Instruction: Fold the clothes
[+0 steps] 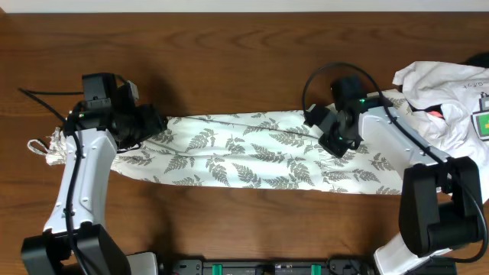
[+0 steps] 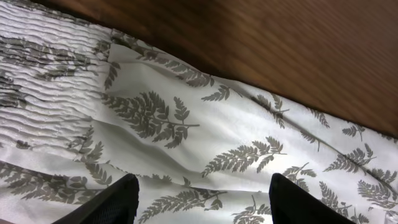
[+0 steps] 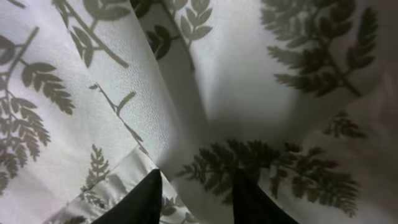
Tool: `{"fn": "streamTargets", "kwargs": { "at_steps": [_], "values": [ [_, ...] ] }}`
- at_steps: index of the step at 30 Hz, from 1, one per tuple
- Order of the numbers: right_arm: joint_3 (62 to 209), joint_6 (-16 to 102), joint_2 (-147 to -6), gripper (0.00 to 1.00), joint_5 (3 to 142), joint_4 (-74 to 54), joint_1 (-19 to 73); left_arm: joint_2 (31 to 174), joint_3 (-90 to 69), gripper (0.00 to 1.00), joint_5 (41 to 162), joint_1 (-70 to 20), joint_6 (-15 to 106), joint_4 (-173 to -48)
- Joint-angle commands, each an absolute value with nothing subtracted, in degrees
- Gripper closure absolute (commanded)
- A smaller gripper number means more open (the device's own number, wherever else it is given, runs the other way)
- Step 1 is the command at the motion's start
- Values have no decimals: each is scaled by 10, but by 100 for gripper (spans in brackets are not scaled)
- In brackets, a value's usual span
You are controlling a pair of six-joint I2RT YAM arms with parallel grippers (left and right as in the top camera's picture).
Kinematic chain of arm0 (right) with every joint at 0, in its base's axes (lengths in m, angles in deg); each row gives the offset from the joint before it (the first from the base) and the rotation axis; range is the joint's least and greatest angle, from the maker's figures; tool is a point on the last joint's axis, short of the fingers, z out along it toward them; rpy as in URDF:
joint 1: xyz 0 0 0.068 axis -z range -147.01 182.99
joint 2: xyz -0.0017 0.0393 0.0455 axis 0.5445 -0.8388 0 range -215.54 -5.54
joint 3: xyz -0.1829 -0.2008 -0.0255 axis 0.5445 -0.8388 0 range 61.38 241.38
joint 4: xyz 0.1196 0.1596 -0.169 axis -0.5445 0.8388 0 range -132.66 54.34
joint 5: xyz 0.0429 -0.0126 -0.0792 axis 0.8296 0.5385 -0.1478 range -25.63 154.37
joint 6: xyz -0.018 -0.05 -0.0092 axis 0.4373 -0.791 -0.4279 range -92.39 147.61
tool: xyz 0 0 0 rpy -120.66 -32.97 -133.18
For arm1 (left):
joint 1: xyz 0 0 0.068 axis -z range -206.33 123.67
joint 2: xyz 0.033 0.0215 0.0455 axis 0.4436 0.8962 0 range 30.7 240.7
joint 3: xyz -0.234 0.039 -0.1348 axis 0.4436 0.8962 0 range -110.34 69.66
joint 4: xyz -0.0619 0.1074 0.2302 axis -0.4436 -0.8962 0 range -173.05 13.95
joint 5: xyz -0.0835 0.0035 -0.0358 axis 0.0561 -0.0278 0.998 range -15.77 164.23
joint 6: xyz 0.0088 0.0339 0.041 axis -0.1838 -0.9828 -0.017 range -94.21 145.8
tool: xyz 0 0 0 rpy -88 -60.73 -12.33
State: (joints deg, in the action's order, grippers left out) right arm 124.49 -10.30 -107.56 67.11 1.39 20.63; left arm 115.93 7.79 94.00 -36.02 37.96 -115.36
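A brown wooden table spans the scene. A plain white garment lies crumpled at the far right, with a green-and-yellow tag at its right edge. A black cable lies at the left.

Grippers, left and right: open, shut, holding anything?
Left gripper: open, its fingers apart above the fern-print garment, holding nothing.
Right gripper: fingers narrowed either side of a raised fold of the garment; whether it grips cannot be told.
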Motion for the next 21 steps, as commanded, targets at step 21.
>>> {"fn": "streamTargets", "kwargs": {
  "at_steps": [21],
  "values": [
    [1352, 64, -1066, 99, 668, 170, 186, 1161, 76, 32, 941, -362, 374, -1159]
  ]
}}
